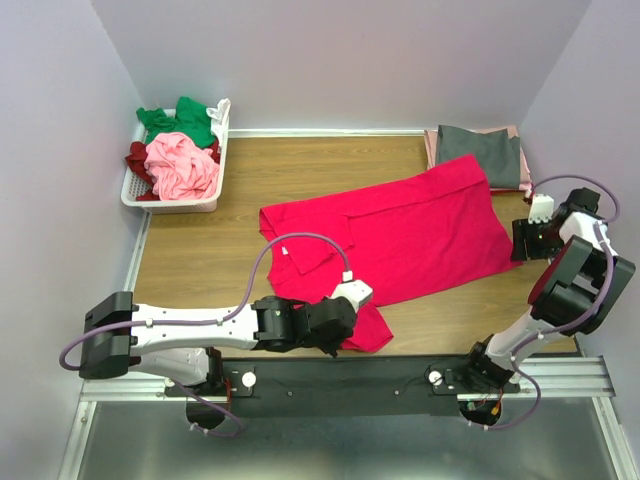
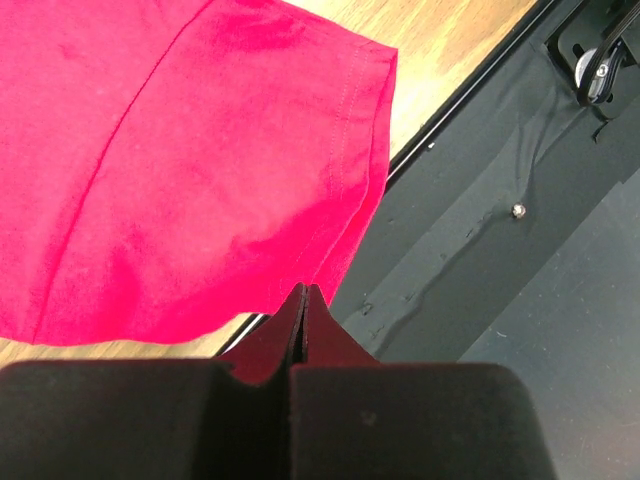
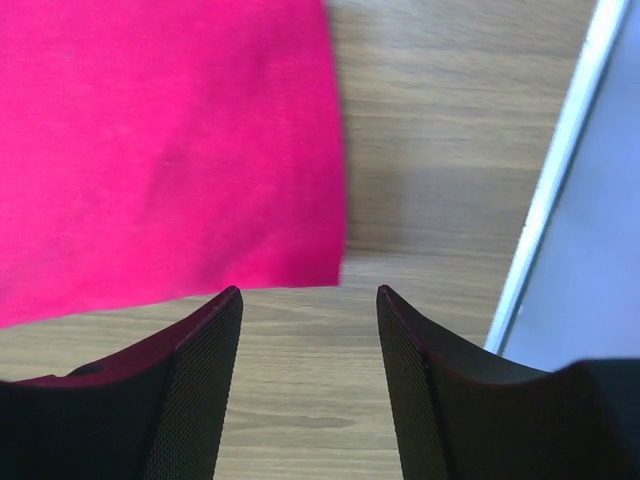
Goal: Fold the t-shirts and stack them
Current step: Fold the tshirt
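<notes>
A bright crimson-pink t-shirt lies spread flat across the middle of the wooden table. One of its sleeves hangs over the near edge. My left gripper is shut, its tips right at that sleeve's hem, and no fabric shows between them. My right gripper is open over bare wood, just off the shirt's right corner, with nothing between its fingers. A folded grey t-shirt rests on a dusty pink one at the back right.
A white slatted basket at the back left holds green, light pink and maroon tees. The black arm base runs along the near edge. Purple walls close in both sides, and a metal rail lines the right edge.
</notes>
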Motion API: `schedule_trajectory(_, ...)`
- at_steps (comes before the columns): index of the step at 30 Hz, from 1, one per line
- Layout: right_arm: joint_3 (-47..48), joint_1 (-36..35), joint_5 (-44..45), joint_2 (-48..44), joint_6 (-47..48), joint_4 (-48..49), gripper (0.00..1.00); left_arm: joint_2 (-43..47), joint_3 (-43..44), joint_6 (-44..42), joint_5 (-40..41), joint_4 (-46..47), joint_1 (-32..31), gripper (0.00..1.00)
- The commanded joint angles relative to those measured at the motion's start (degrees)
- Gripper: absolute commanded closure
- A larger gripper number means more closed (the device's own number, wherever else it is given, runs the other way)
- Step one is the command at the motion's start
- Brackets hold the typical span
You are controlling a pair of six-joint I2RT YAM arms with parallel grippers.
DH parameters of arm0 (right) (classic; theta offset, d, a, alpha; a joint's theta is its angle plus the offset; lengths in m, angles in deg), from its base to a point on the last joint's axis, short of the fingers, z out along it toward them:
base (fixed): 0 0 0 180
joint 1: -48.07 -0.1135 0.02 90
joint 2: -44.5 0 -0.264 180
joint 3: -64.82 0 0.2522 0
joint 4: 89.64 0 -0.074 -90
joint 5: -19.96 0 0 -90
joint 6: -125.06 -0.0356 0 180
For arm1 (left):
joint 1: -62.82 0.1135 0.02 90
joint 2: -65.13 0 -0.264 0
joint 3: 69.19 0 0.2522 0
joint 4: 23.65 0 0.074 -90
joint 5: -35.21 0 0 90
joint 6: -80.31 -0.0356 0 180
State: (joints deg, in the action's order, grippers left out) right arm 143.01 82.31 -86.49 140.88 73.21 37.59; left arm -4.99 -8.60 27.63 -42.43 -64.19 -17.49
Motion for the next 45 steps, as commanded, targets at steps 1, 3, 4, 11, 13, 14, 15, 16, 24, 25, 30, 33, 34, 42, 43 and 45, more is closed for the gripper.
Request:
schedule_trajectory(1, 1.1, 1.5, 4.0, 2.2, -0.4, 2.8, 0.38, 1.0, -0.2, 0.2, -0.5, 0.9, 0.4, 1.00)
schedule_trajectory(3, 1.4, 2.2, 3.9, 2.8, 0.0, 2.9, 0.39, 1.2, -0.2, 0.6, -0.5, 0.7, 0.5, 1.00)
schedule_trajectory(4, 1.5, 2.6, 3.8, 3.5, 0.0, 2.9, 0.42, 1.3, -0.1, 0.6, -0.5, 0.3, 0.6, 1.00)
schedule_trajectory(11, 2.6, 2.9, -0.5, 6.8, -1.0, 2.9, 0.50, 1.1, 0.9, -0.4, -0.9, -1.2, 1.9, 1.00)
schedule_trajectory(13, 2.8, 2.9, -1.7, 7.7, -1.2, 2.9, 0.50, 1.0, 1.3, -0.5, -0.6, -1.9, 2.1, 1.00)
schedule_trajectory(14, 2.9, 2.9, -2.3, 8.0, -1.2, 2.9, 0.50, 0.8, 1.6, -0.5, -0.6, -2.0, 2.1, 1.00)
schedule_trajectory(15, 3.0, 2.9, -2.5, 8.3, -1.3, 2.9, 0.50, 0.8, 1.7, -0.5, -0.6, -2.0, 2.1, 1.00)
schedule_trajectory(16, 3.0, 2.9, -2.7, 9.0, -1.3, 2.9, 0.51, 0.8, 1.8, -0.4, -0.6, -2.0, 2.1, 1.00)
schedule_trajectory(24, 2.6, 2.9, -4.5, 10.2, -0.7, 2.8, 0.68, 0.6, 2.5, -0.1, -0.7, -2.4, 2.2, 1.00)
schedule_trajectory(25, 2.6, 2.9, -4.6, 10.1, -0.6, 2.9, 0.71, 0.6, 2.5, -0.1, -0.7, -2.4, 2.2, 1.00)
schedule_trajectory(30, 2.1, 2.9, -4.6, 8.3, 0.3, 2.6, 0.77, 0.8, 2.4, 0.0, -0.7, -3.0, 2.2, 1.00)
schedule_trajectory(33, 1.8, 2.9, -3.7, 5.5, 0.3, 2.4, 0.71, 1.1, 2.4, 0.1, -0.6, -3.1, 2.2, 1.00)
schedule_trajectory(34, 1.8, 2.9, -3.5, 4.6, 0.0, 2.4, 0.63, 1.3, 2.2, 0.1, -0.7, -3.1, 2.2, 1.00)
schedule_trajectory(42, 4.1, 2.9, -6.5, 2.0, -1.3, 0.8, 0.52, 1.4, 2.2, -0.1, -0.5, -3.1, 2.2, 1.00)
schedule_trajectory(43, 4.7, 2.9, -6.8, 3.0, -1.6, 0.3, 0.52, 1.3, 2.3, -0.1, -0.5, -3.0, 2.3, 1.00)
schedule_trajectory(45, 5.1, 2.9, -7.4, 4.3, -1.5, -0.3, 0.52, 1.2, 2.4, -0.1, -0.6, -2.8, 2.2, 1.00)
